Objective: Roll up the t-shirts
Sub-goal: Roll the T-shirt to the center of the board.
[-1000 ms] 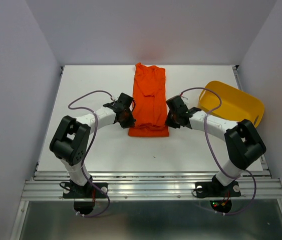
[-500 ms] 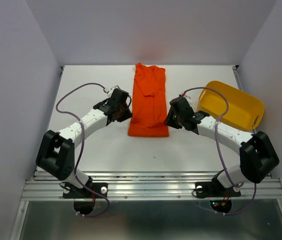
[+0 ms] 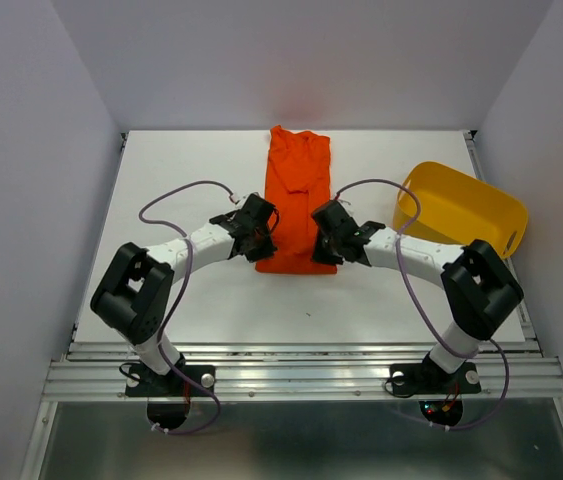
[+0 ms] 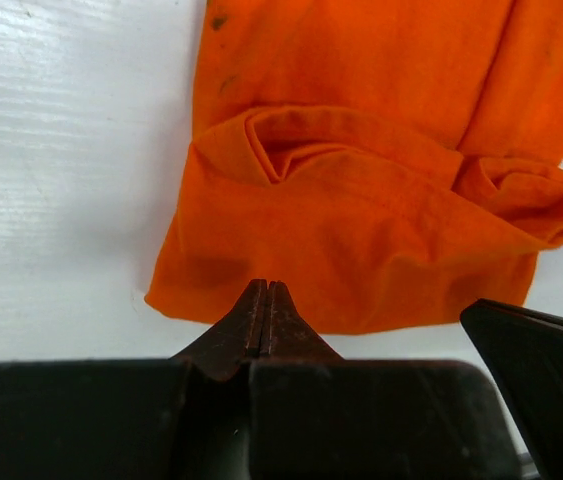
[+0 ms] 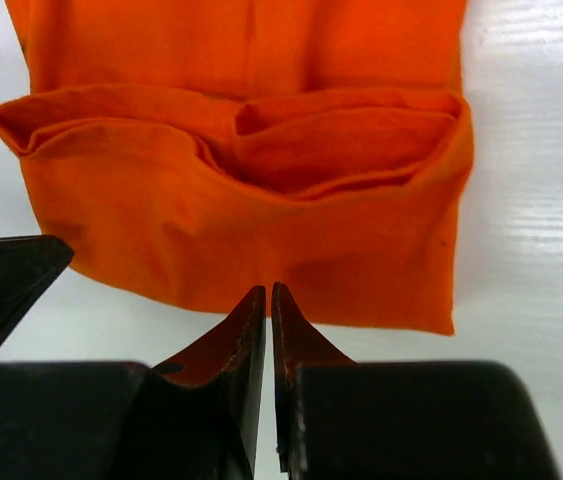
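Note:
The orange-red t-shirt (image 3: 298, 185) lies folded into a long strip down the middle of the white table, its near end turned over into a loose fold (image 4: 361, 230) (image 5: 251, 200). My left gripper (image 3: 263, 238) is shut and empty, its tips (image 4: 266, 288) at the near hem close to the left corner. My right gripper (image 3: 321, 240) is shut and empty, its tips (image 5: 267, 292) at the near hem towards the right corner. Each wrist view shows the other gripper's dark finger at its edge.
A yellow plastic tub (image 3: 481, 215) stands tilted at the right side of the table, just beyond the right arm's elbow. The white table (image 3: 181, 160) has a metal rail along its near edge. Grey walls enclose the left, right and back.
The right gripper has moved inward from beside the shirt onto its near end. The near end stays folded over.

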